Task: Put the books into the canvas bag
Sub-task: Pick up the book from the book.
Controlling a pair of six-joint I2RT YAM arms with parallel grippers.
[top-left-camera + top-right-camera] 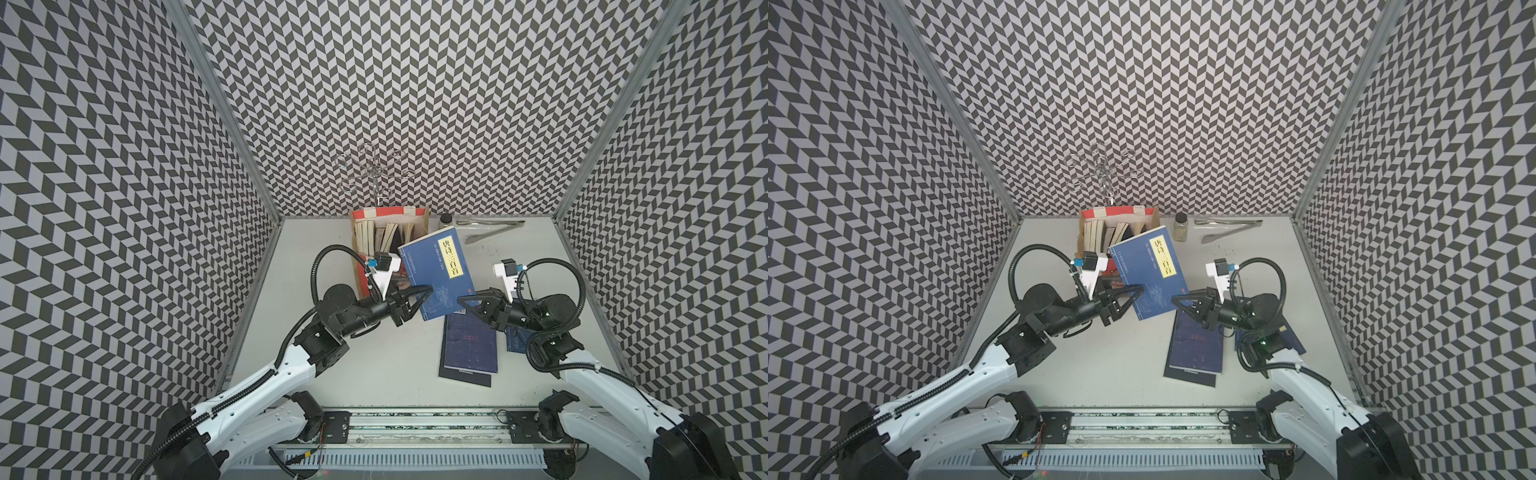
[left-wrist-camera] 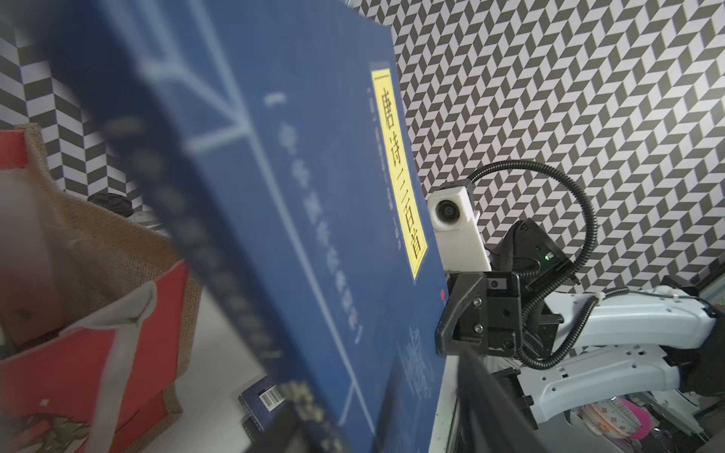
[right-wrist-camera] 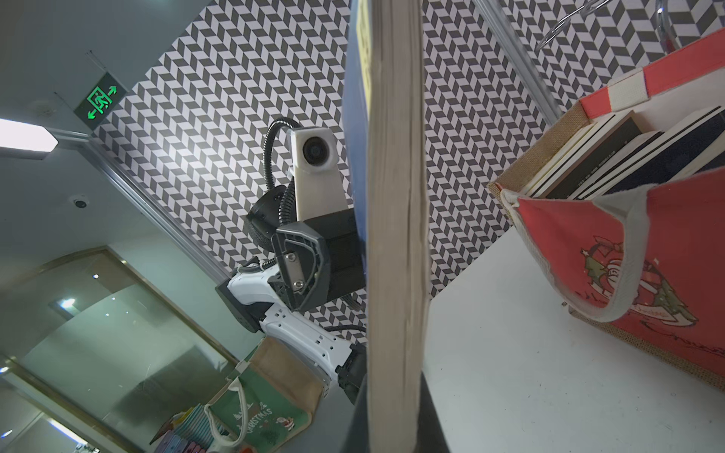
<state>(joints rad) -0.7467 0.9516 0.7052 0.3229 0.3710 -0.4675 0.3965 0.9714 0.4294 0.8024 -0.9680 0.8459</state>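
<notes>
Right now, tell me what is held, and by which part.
Blue book, pinched at its page edge near the lower corner by the right fingers; left fingers open.

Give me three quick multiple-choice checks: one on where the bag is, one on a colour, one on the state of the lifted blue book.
1. Where does the canvas bag stand?
A. At the far edge of the table, by the back wall
B. At the near edge, by the arm bases
C. Under the right arm
2. What colour is the title label on the blue book?
A. Red
B. Yellow
C. Green
3. What state is that book in?
A. Flat on the table
B. Standing inside the bag
C. Off the table, right gripper shut on its corner
Answers: 1 A, both top views show it against the back wall; 2 B, it shows yellow in both top views; 3 C, it tilts above the table, clamped at its lower corner.
</notes>
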